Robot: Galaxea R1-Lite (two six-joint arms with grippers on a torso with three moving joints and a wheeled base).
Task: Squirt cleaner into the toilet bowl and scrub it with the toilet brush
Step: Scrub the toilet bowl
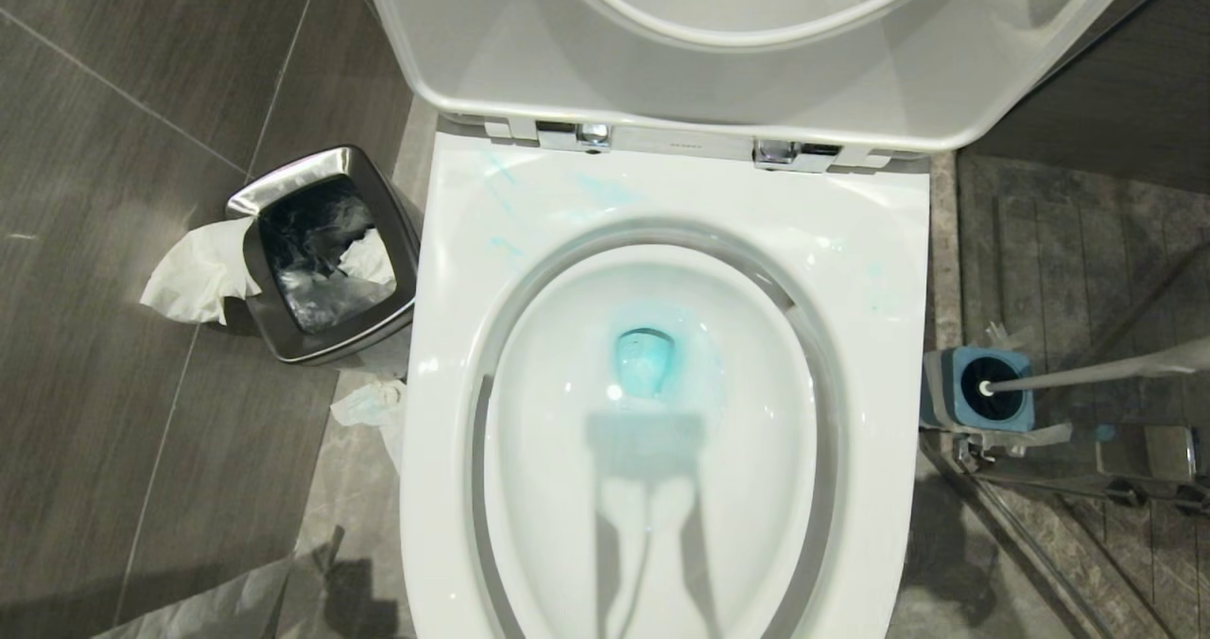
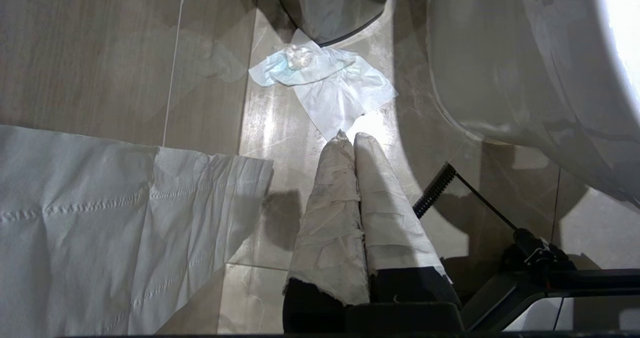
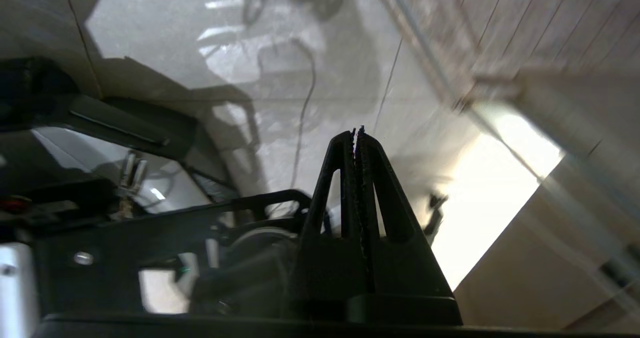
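One toilet bowl, lid up, blue liquid pooled at its drain. One toilet brush stands in its holder to the right. Two grippers — left gripper, right gripper — both pinched together, empty.

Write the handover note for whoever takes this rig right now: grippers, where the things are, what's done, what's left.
Left gripper: shut, empty, parked low over the floor beside the toilet.
Right gripper: shut, empty, out of the head view.
Toilet bowl: lid up, blue cleaner pooled at the drain, streaks on the rim.
Toilet brush: in its holder, right of the bowl.
Cleaner bottle: not visible.
Done: squirting, apparently. Left: grab the brush, scrub.
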